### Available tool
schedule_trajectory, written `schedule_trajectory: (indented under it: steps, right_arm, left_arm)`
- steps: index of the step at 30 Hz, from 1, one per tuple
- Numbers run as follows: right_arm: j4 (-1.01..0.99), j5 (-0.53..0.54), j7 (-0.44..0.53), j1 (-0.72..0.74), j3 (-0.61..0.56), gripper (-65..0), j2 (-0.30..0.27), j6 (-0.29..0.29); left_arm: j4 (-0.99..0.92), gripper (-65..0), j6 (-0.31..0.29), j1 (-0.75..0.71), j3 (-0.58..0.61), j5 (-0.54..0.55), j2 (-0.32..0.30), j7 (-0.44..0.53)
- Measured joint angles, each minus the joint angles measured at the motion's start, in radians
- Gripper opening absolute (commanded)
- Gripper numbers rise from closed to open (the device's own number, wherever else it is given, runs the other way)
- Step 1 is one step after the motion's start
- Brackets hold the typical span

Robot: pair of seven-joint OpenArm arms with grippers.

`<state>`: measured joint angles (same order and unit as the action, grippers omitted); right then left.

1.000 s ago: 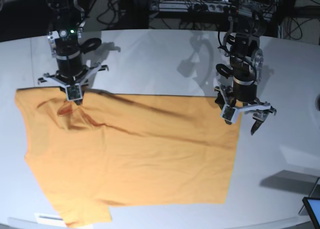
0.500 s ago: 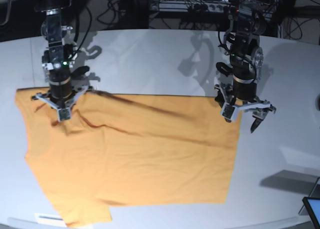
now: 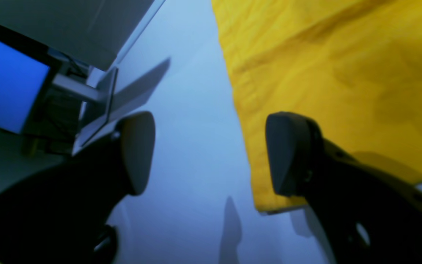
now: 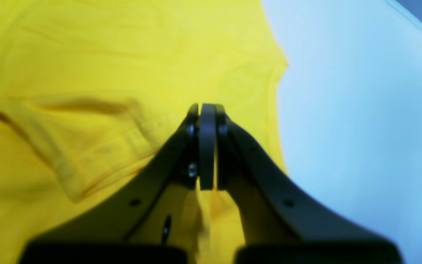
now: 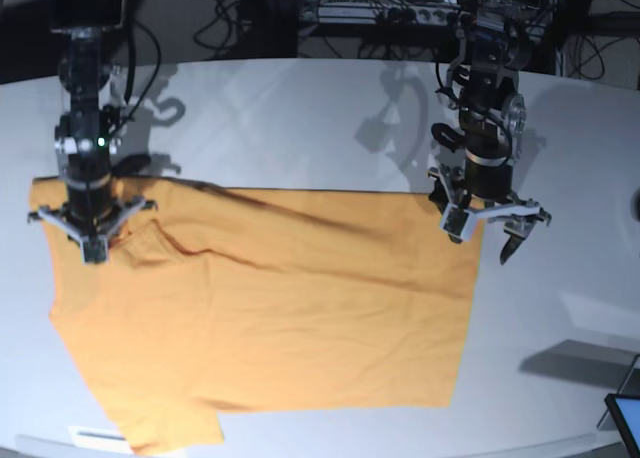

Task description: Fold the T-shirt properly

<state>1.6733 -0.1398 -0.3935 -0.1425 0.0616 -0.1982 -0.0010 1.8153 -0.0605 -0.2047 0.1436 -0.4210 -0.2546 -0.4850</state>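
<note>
The orange-yellow T-shirt (image 5: 280, 318) lies spread flat on the white table (image 5: 300, 128), with creases near its upper left. No lettering shows. My right gripper (image 5: 93, 248) is shut, its tips raised above the shirt's upper-left part. In the right wrist view the gripper (image 4: 207, 146) has its fingers pressed together over the yellow cloth (image 4: 123, 55), beside a folded hem. My left gripper (image 5: 485, 236) is open at the shirt's upper-right corner. In the left wrist view the open gripper (image 3: 211, 154) straddles the cloth's edge (image 3: 343, 73), one finger over the cloth, one over bare table.
A screen (image 5: 625, 418) stands at the table's front right corner and shows blue in the left wrist view (image 3: 6, 80). A white label (image 5: 100, 436) lies by the shirt's lower-left edge. Cables and equipment sit behind the table.
My right gripper has moved left and toward the front across the shirt's upper-left part, and the creases there have shifted with it. The left arm has stayed in place.
</note>
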Motion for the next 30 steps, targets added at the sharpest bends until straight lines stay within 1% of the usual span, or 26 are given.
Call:
schedule_trajectory:
  steps: [1, 2, 4, 5, 6, 7, 8, 10, 12, 13, 14, 15, 16, 17, 18, 19, 20, 21, 24, 26, 30]
  right_arm:
    - [0.031, 0.001, 0.001, -0.035, 0.0, -59.6, 0.0, -0.002]
    - [0.056, 0.002, -0.003, -0.069, 0.001, -55.6, 0.0, 0.001]
    - [0.105, 0.002, -0.012, -0.123, 0.002, -47.7, 0.003, 0.001]
    - [0.12, 0.001, -0.003, -0.139, 0.002, -45.7, 0.003, 0.0]
    - [0.124, 0.001, 0.006, -0.15, 0.002, -45.4, 0.003, 0.0]
    - [0.121, 0.004, 0.004, -0.154, 0.002, -45.3, 0.003, 0.0]
    - [0.111, 0.005, 0.0, -0.158, 0.002, -45.3, 0.002, -0.01]
    - [0.09, 0.002, -0.002, -0.16, 0.002, -45.3, 0.001, -0.043]
    - [0.071, 0.002, -0.003, -0.157, -0.002, -45.3, -0.001, -0.044]
    - [0.06, 0.002, -0.002, -0.152, -0.003, -45.4, -0.001, -0.04]
    - [0.05, 0.002, -0.003, -0.145, -0.005, -46.9, -0.001, -0.033]
    - [0.044, 0.002, -0.005, -0.138, -0.006, -50.2, -0.002, -0.027]
    - [0.037, 0.001, -0.003, -0.128, -0.006, -55.0, -0.005, -0.023]
    - [0.035, -0.021, -0.002, -0.119, -0.007, -60.9, -0.006, -0.022]
    - [0.034, -0.084, -0.002, -0.114, -0.015, -65.0, -0.009, -0.024]
    - [0.025, -0.154, 0.002, -0.107, -0.033, -65.0, -0.014, -0.027]
    - [0.01, -0.221, 0.002, -0.102, -0.057, -65.0, -0.017, -0.022]
    - [-0.012, -0.29, 0.0, -0.096, -0.084, -64.7, -0.016, -0.02]
    - [-0.063, -0.415, 0.01, -0.079, -0.161, -65.0, -0.003, -0.003]
    - [-0.08, -0.467, 0.011, -0.075, -0.188, -65.0, -0.004, -0.002]
    - [-0.089, -0.489, 0.006, -0.062, -0.221, -65.0, -0.037, -0.007]
  left_arm:
    - [0.0, -17.5, 0.0, -0.011, 0.0, 0.0, -0.002, 0.002]
    - [0.001, -14.8, -0.002, -0.024, 0.001, -0.001, -0.008, 0.0]
    - [0.0, -6.2, 0.003, -0.045, 0.018, -0.001, -0.024, -0.011]
    - [0.001, -2.9, 0.003, -0.049, 0.027, -0.001, -0.026, -0.028]
    - [0.001, -0.8, 0.002, -0.05, 0.042, 0.0, -0.031, -0.056]
    - [0.0, -0.5, -0.008, -0.048, 0.051, 0.008, -0.032, -0.079]
    - [-0.004, -0.7, -0.005, -0.044, 0.061, 0.006, -0.031, -0.1]
    - [-0.03, -0.8, -0.003, -0.019, 0.075, 0.008, -0.034, -0.11]
    - [-0.042, -2.4, -0.003, 0.012, 0.082, 0.007, -0.035, -0.111]
    - [-0.044, -5.7, 0.002, 0.032, 0.093, 0.005, -0.038, -0.111]
    - [-0.05, -11.4, 0.006, 0.056, 0.109, -0.005, -0.039, -0.111]
    - [-0.058, -18.8, 0.004, 0.077, 0.127, -0.004, -0.039, -0.111]
    - [-0.072, -28.0, 0.0, 0.1, 0.143, -0.003, -0.038, -0.108]
    - [-0.087, -39.8, -0.001, 0.119, 0.155, -0.006, -0.035, -0.101]
    - [-0.107, -50.7, -0.002, 0.135, 0.164, -0.05, -0.033, -0.099]
    - [-0.131, -59.8, 0.003, 0.15, 0.18, -0.101, -0.035, -0.103]
    - [-0.149, -65.0, 0.001, 0.163, 0.198, -0.136, -0.039, -0.108]
    - [-0.164, -65.0, 0.0, 0.176, 0.222, -0.174, -0.04, -0.109]
    - [-0.202, -65.0, -0.004, 0.225, 0.302, -0.241, -0.049, -0.093]
    - [-0.223, -65.0, -0.004, 0.248, 0.347, -0.259, -0.064, -0.089]
    - [-0.275, -65.0, -0.003, 0.285, 0.393, -0.26, -0.087, -0.1]
